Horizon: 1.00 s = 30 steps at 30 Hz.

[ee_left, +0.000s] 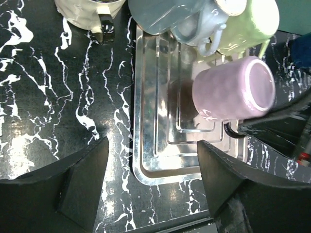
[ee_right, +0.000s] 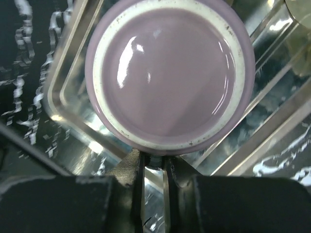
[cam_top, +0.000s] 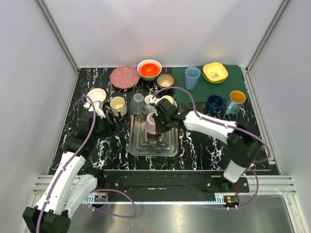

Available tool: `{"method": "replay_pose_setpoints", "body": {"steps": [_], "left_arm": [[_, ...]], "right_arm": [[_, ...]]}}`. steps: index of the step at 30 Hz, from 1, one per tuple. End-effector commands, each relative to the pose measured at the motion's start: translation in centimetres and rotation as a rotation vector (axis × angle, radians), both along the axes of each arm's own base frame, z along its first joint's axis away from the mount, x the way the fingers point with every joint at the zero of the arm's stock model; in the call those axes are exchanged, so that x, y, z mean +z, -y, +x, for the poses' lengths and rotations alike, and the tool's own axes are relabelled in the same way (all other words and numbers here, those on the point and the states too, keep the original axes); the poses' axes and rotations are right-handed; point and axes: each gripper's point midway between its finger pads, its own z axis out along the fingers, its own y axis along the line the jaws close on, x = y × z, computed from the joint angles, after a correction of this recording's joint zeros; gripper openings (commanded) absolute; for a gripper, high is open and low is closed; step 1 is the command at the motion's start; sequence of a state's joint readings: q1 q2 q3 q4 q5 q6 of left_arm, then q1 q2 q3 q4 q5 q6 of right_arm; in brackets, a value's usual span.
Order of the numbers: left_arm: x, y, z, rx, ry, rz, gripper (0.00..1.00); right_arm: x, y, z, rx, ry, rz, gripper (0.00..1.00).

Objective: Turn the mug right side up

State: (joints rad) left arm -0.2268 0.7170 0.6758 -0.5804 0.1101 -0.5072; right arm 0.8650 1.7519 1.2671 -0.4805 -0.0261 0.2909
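Purple mug (cam_top: 151, 122) clamped in right hand (ee_right: 152, 164) over steel tray (cam_top: 140, 146); grey mug (cam_top: 137, 103) behind; left hand (ee_left: 153, 150) apart.

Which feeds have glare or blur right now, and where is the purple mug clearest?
Top external: sharp, but the red bowl is blown out. Left wrist: purple mug clear; metal tray glares, grey mug at the top edge is soft. Right wrist: mug base fills the frame with bright highlights; right hand below it is blurred.
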Motion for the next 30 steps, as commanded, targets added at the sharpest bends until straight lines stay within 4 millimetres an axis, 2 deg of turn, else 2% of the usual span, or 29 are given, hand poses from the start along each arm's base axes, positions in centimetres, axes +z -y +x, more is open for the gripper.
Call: {"method": "replay_pose_setpoints", "body": {"steps": [1, 3, 4, 5, 6, 7, 8, 9, 10, 11, 13, 15, 16, 18, 19, 21, 25, 29, 30], "left_arm": [[2.2, 1.6, 0.6, -0.046, 0.103, -0.096, 0.76], [3.7, 3.5, 0.1, -0.121, 0.148, -0.206, 0.79], [5.1, 4.3, 0.3, -0.153, 0.234, -0.262, 0.81], [6.2, 5.8, -0.6, -0.21, 0.249, -0.37, 0.84], [7.1, 6.3, -0.9, -0.226, 0.286, -0.427, 0.88], [8.2, 7.0, -1.4, -0.277, 0.354, -0.491, 0.92], [8.7, 7.6, -1.7, -0.282, 0.336, -0.569, 0.95], [8.9, 8.0, -2.0, -0.302, 0.332, -0.608, 0.98], [9.1, 8.7, -2.4, -0.351, 0.337, -0.649, 0.99], [9.7, 9.1, -2.7, -0.365, 0.323, -0.703, 0.99], [11.1, 9.9, -3.8, -0.445, 0.383, -0.762, 0.99], [12.2, 10.9, -5.0, -0.495, 0.406, -0.83, 0.99], [13.4, 11.0, -5.1, -0.493, 0.455, -0.848, 0.99], [14.0, 11.7, -5.5, -0.52, 0.484, -0.843, 0.99], [14.4, 12.6, -5.8, -0.551, 0.479, -0.852, 0.99], [15.0, 13.6, -6.3, -0.597, 0.485, -0.877, 0.99], [15.3, 15.5, -5.7, -0.656, 0.467, -0.938, 0.93], [16.0, 16.0, -5.1, -0.669, 0.47, -1.006, 0.89], [16.7, 16.1, -4.9, -0.676, 0.487, -1.011, 0.89]], "right_arm": [[10.9, -1.1, -1.0, -0.038, 0.111, 0.322, 0.0], [12.6, -1.0, -1.6, -0.045, 0.131, 0.399, 0.0], [15.2, -0.7, -2.3, -0.051, 0.153, 0.484, 0.0], [16.1, -0.8, -2.4, -0.054, 0.173, 0.547, 0.0], [18.5, -0.1, -2.6, -0.062, 0.203, 0.629, 0.0], [19.7, -0.2, -3.2, -0.063, 0.177, 0.706, 0.0], [20.5, -0.3, -3.2, -0.057, 0.196, 0.782, 0.0], [22.7, 0.7, -3.0, -0.065, 0.233, 0.866, 0.0], [25.4, 0.7, -3.4, -0.044, 0.244, 0.999, 0.0], [24.4, 1.4, -3.3, -0.062, 0.225, 1.033, 0.0], [27.4, 2.9, -3.2, -0.064, 0.227, 1.196, 0.0], [26.8, 3.3, -3.2, -0.07, 0.186, 1.247, 0.0], [27.8, 3.7, -3.3, -0.052, 0.181, 1.301, 0.0], [27.1, 3.4, -3.3, -0.047, 0.148, 1.321, 0.0], [27.8, 3.4, -3.5, -0.029, 0.141, 1.358, 0.0], [27.3, 3.0, -3.4, -0.027, 0.112, 1.37, 0.0], [28.2, 2.8, -3.7, 0.012, 0.091, 1.416, 0.0], [28.5, 2.6, -4.0, 0.029, 0.086, 1.403, 0.0], [28.6, 2.7, -4.0, 0.036, 0.099, 1.394, 0.0]]}}
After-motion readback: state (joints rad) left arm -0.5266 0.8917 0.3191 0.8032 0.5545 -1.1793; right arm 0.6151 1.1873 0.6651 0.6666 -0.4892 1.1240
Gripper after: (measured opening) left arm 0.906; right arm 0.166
